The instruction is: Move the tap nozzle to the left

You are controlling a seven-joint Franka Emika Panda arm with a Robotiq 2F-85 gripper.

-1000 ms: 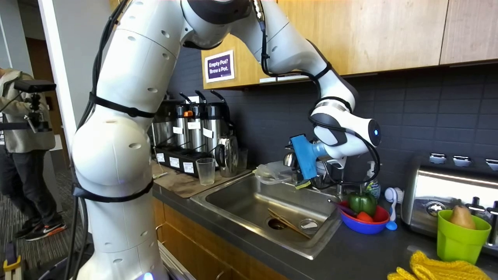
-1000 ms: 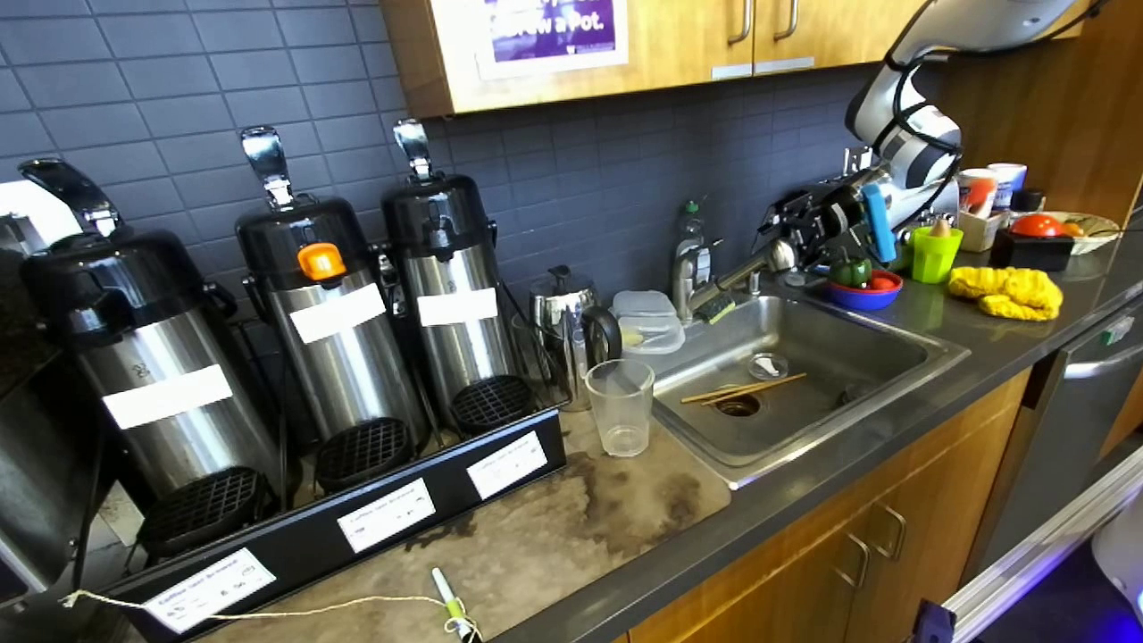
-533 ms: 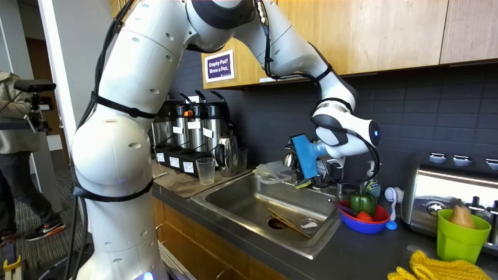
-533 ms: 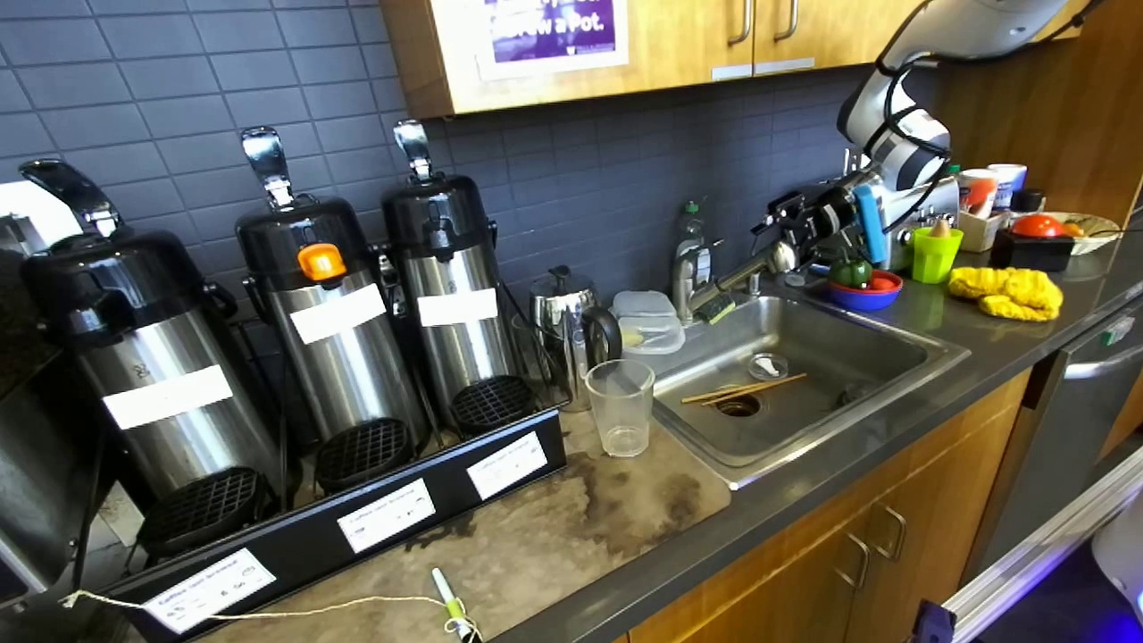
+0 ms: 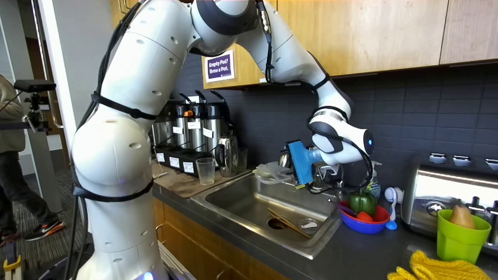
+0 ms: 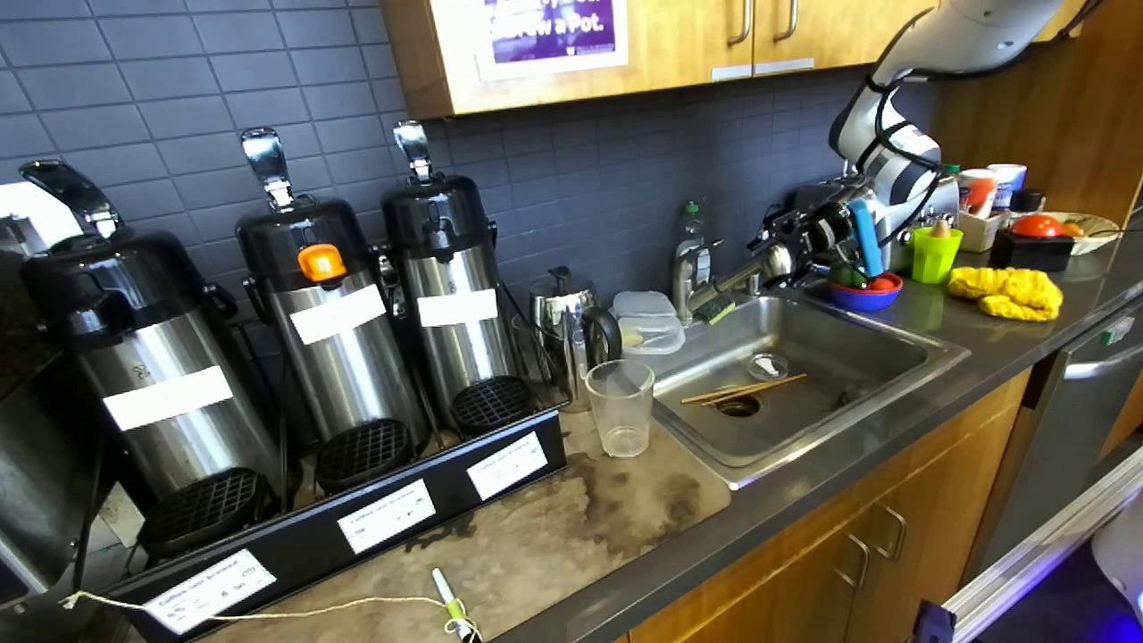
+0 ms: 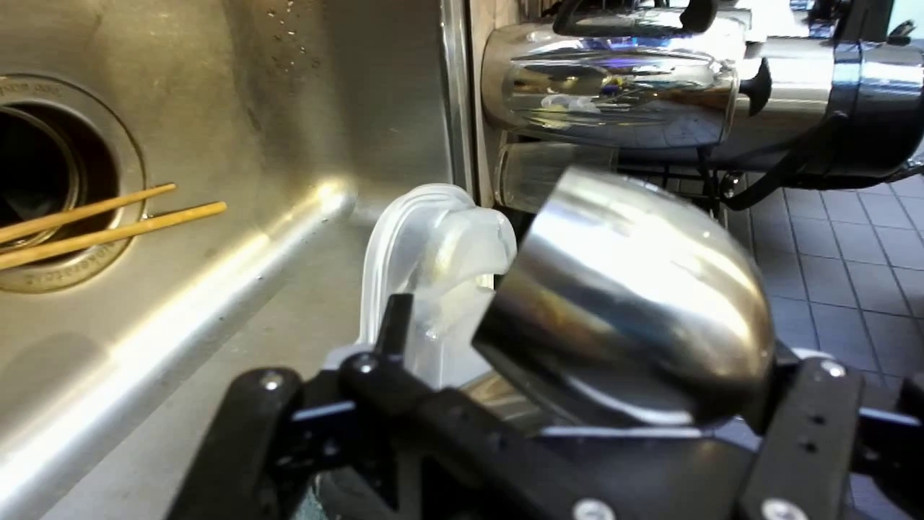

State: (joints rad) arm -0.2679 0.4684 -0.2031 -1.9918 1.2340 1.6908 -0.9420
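Observation:
The tap nozzle is a shiny rounded chrome end [image 7: 628, 310], large and close in the wrist view. In an exterior view its spout [image 6: 739, 275] slants up from the tap body [image 6: 684, 284] behind the sink, and its end [image 6: 779, 262] is at my gripper [image 6: 775, 239]. In an exterior view only the nozzle end [image 5: 284, 159] shows beside the blue bracket. In the wrist view my gripper [image 7: 588, 354] has its fingers apart on either side of the nozzle. The left finger is clear of it; the right finger is against or very near its rounded end.
The steel sink [image 6: 857, 357] holds chopsticks [image 6: 743, 389]. Clear plastic containers [image 6: 647, 321], a sponge [image 6: 716, 308] and a soap bottle [image 6: 692, 234] stand near the tap base. A bowl with a pepper [image 5: 363, 223] stands right of the sink. Steel coffee dispensers [image 6: 451, 304] stand left.
The arm has come down and a little to the left in both exterior views. The nozzle end shows slightly farther left than before. The person in the background has shifted left.

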